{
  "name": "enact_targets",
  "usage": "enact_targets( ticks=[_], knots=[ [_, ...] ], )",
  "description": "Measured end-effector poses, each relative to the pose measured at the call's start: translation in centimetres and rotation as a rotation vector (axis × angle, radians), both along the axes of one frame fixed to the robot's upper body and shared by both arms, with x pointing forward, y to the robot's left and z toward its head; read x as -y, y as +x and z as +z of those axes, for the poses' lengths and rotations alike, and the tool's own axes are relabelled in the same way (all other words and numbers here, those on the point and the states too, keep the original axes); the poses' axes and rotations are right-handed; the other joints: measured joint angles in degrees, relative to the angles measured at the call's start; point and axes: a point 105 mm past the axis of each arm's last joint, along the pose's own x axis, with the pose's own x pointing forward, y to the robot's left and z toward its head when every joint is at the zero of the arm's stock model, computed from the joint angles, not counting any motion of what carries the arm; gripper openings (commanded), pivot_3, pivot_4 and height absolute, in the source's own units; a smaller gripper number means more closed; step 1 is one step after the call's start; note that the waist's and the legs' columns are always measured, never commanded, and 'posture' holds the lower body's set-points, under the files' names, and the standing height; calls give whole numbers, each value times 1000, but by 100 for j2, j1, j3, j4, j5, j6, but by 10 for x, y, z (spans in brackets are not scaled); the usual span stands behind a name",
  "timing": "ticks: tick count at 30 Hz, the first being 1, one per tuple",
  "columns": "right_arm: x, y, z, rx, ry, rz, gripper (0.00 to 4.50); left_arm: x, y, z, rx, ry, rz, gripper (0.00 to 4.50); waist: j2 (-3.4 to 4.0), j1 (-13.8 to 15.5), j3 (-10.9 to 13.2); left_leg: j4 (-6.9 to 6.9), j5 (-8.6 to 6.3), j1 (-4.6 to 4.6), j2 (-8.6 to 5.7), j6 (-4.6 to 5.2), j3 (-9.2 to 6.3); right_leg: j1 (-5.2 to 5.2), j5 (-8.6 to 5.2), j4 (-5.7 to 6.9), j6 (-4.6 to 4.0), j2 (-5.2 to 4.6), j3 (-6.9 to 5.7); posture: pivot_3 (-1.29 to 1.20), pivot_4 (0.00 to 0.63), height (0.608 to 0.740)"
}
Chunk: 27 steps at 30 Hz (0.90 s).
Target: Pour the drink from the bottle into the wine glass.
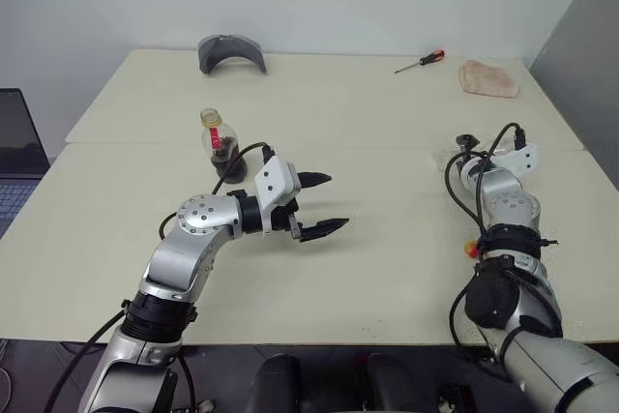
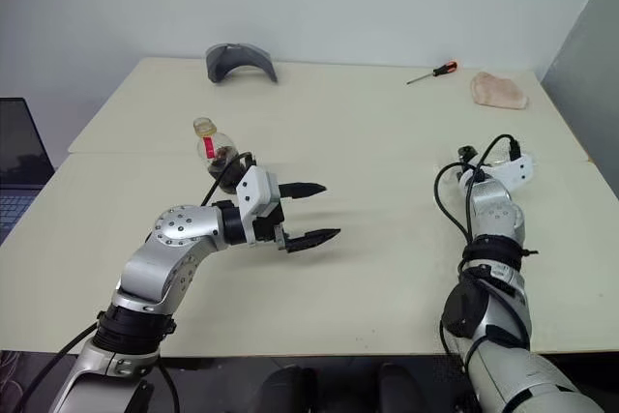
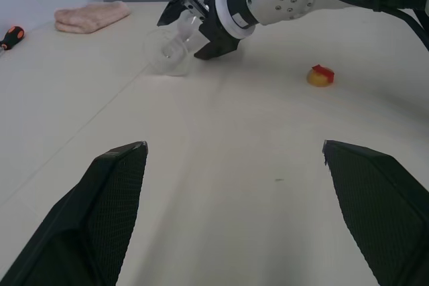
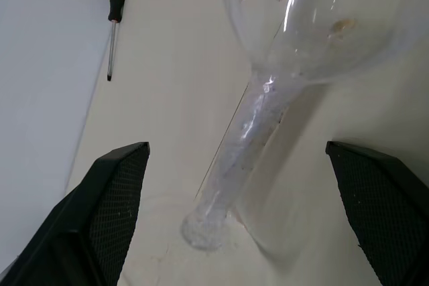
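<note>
The bottle (image 1: 217, 146) stands uncapped on the table behind my left arm, with a red strip on its neck and the dark drink (image 1: 223, 152) low in its bulbous body. My left gripper (image 1: 324, 206) hovers open and empty to the right of the bottle, pointing toward the right arm. The clear wine glass (image 3: 169, 51) is on the right side of the table. My right gripper (image 3: 192, 29) is open, and its fingers (image 4: 100, 212) flank the glass stem (image 4: 247, 132) with gaps on both sides. The glass bowl (image 4: 322, 18) looks empty.
A small yellow and red cap (image 3: 320, 76) lies on the table beside my right forearm. At the far edge are a screwdriver (image 1: 421, 62), a pink cloth (image 1: 488, 78) and a grey curved piece (image 1: 231, 51). A laptop (image 1: 15, 157) sits off the left edge.
</note>
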Motion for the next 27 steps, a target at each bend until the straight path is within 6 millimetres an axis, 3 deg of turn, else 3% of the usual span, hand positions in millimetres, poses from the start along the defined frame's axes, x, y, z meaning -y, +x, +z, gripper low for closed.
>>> enact_targets(
  ticks=[2, 5, 12, 16, 20, 22, 25, 27],
  knots=[
    [0, 4, 0, 8, 18, -14, 4500, 0, 0, 0, 0, 1, 1, 4478, 1, 0, 0, 0, 0, 0, 1, 0, 0, 0, 0, 0, 0, 0, 0, 0, 150, 740],
    [-2, 7, -1, 11, 42, -29, 3905, 0, 0, 0, 1, 3, 2, 4500, 1, 0, 0, 0, 0, 0, 1, 0, 0, 1, 0, 0, 0, 0, 1, 0, 150, 740],
    [-8, 8, -9, 1, 84, -38, 1439, -1, 1, 0, 3, 3, 9, 4500, 3, 2, 2, -1, 0, 0, 2, 0, 0, 0, 0, 0, 0, 0, 0, 0, 150, 740],
    [-8, 9, -2, 43, 103, -35, 173, -1, 2, 0, 5, 3, 18, 4500, 3, 2, 2, 0, 0, 0, 1, 0, -1, 3, 0, 0, 0, -2, -1, 0, 150, 740],
    [-14, 8, 2, 75, 53, 37, 136, -2, 2, -2, -6, 1, 31, 4500, 14, 13, 9, 0, 0, -5, 0, 0, -1, 0, 0, -4, 0, -4, -1, 0, 150, 740],
    [-27, 5, 9, 113, -49, 140, 136, -5, 4, -2, -12, -9, 57, 4500, 19, 10, 12, -2, 0, -8, 3, 0, -2, -3, 0, -7, 0, -3, -2, 0, 150, 740],
    [-53, -5, 22, 179, -311, 320, 136, -10, 6, -5, -22, -20, 96, 4500, 25, -12, 16, -10, 0, -10, 8, 0, -2, -10, 0, -8, 0, 1, -1, 0, 150, 740],
    [-71, -18, 28, 234, -585, 429, 136, -14, 6, -8, -34, -26, 125, 4500, 26, -10, 15, -15, 0, -13, 9, 0, -4, -14, -1, -13, 1, 3, -3, 0, 150, 740]
  ],
)
